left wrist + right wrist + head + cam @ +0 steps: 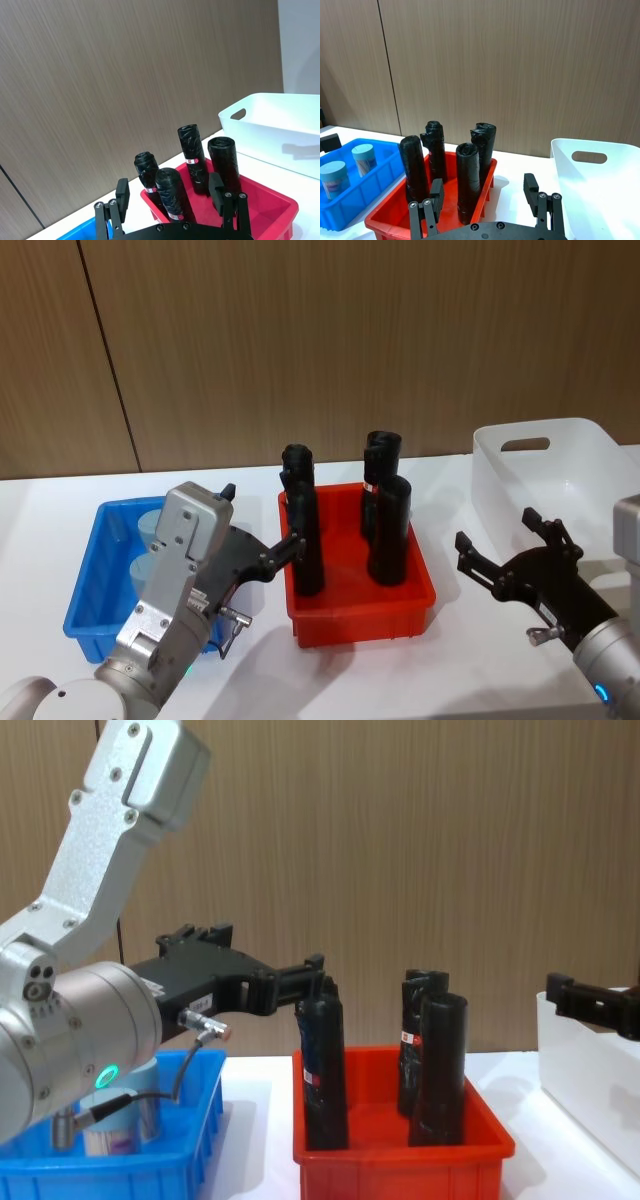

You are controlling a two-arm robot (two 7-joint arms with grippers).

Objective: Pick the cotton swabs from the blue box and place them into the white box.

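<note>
The cotton swabs [362, 157], two small clear cylindrical jars with flat round pale lids, stood upright inside the blue box [88, 615], toward its far edge. That shallow, glossy plastic bin sat toward the tabletop's [455, 660] left edge. Beside it a red bin [360, 618] held four tall black cylinders [390, 540] in crinkled wrap. The white box [500, 490], smooth and translucent with an oval handle slot, stood toward the right edge. The left gripper [262, 518], matte black fingers spread with nothing between them, hovered between the blue box and the red bin. The right gripper [497, 530], likewise spread and empty, hung between red bin and white box
</note>
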